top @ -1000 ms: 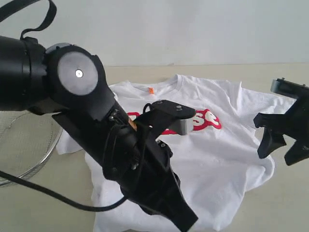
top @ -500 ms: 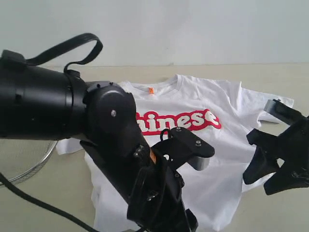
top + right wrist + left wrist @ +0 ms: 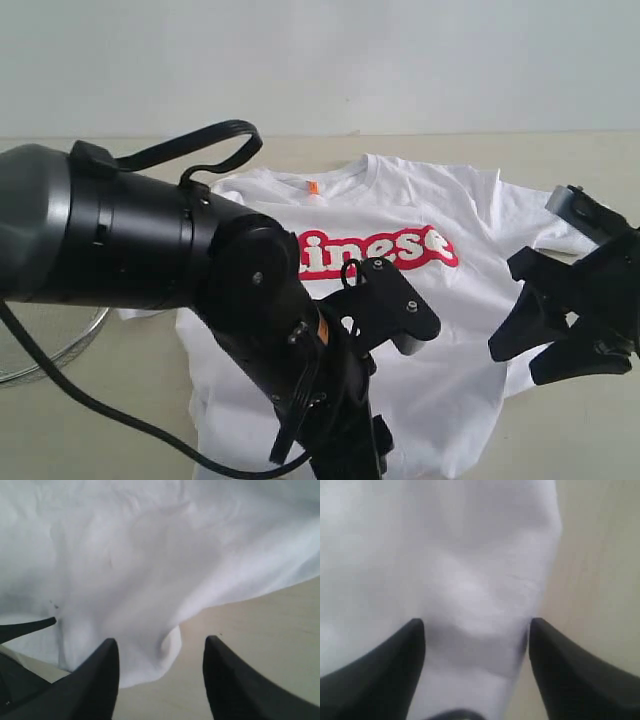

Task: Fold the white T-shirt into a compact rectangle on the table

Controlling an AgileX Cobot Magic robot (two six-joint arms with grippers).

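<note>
The white short-sleeved cotton T-shirt [image 3: 430,330] lies print-up across the middle of the pale beige wood-look counter [image 3: 590,440]. The left gripper [image 3: 476,625] and right gripper [image 3: 160,641] both hang half open and empty, straddling its edges. A shallow pinch could catch only one layer, bunching the fold.

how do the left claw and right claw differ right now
The left claw has T-shirt fabric across its gap; right claw frames a shirt edge and bare table. In the exterior view the left claw is hidden behind its arm; the right claw shows plainly. Both are open, empty.
</note>
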